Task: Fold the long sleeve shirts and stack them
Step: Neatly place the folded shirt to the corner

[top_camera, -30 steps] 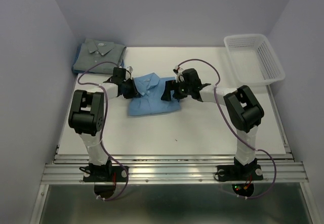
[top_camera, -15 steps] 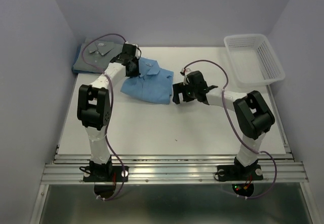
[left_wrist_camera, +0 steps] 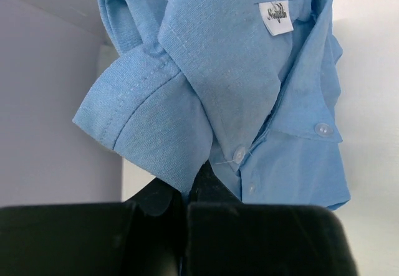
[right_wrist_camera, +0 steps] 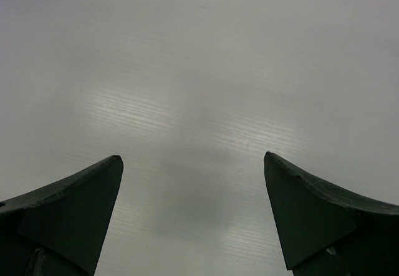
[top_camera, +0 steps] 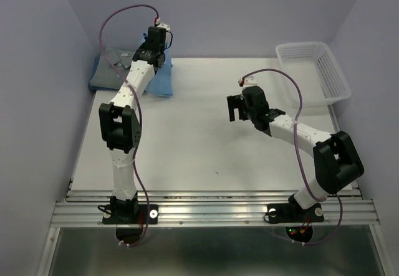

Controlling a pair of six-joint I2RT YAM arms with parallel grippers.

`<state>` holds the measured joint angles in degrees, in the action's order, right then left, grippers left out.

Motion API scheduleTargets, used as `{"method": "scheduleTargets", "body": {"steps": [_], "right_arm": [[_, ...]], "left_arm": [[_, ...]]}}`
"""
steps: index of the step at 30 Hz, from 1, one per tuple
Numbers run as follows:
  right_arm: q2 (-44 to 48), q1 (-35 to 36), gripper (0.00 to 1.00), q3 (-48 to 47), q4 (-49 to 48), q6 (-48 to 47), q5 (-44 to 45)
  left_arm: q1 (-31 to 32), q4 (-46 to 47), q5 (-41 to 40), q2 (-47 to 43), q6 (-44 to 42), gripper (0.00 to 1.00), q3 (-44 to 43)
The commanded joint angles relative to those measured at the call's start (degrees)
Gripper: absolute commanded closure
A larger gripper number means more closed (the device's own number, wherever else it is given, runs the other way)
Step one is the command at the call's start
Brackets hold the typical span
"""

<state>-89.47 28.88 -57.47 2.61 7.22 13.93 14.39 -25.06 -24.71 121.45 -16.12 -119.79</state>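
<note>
The left jaws are closed on the light blue shirt (left_wrist_camera: 249, 89), pinching a fold of cloth just under the collar, beside the buttons. The right jaws stand wide open with nothing between them, only bare worktop (right_wrist_camera: 199, 70) below.

A second ago the light blue shirt lay folded mid-worktop with both arms at it. Now the left arm has carried it to the far left corner, where it (top_camera: 163, 83) sits just beside the folded grey shirt (top_camera: 106, 70), perhaps overlapping its right edge. The right arm has let go and drawn back toward the right. By my reading the folding is done and the stacking is under way: the blue shirt is not yet squarely on the grey one.

The left wrist view shows the pinch, the neck label and the collar. The top view hides these behind the arm but alone shows the grey shirt and the white basket (top_camera: 333, 76) at far right. Whether the blue shirt hangs free or rests down, I cannot tell.
</note>
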Motion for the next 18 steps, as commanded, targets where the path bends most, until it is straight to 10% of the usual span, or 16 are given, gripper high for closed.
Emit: {"method": "scheduleTargets", "body": {"steps": [1,18], "right_arm": [[2.11,-0.23,0.00,0.26,-0.85,-1.77,5.23],[-1.06,-0.23,0.00,-1.06,1.17,-4.15,6.28]], "left_arm": [[-1.12,5.72,-6.49,-2.00,-10.58,1.00,-3.17],[-3.76,6.34,-1.57,-6.58,-13.15,1.00,-8.36]]}}
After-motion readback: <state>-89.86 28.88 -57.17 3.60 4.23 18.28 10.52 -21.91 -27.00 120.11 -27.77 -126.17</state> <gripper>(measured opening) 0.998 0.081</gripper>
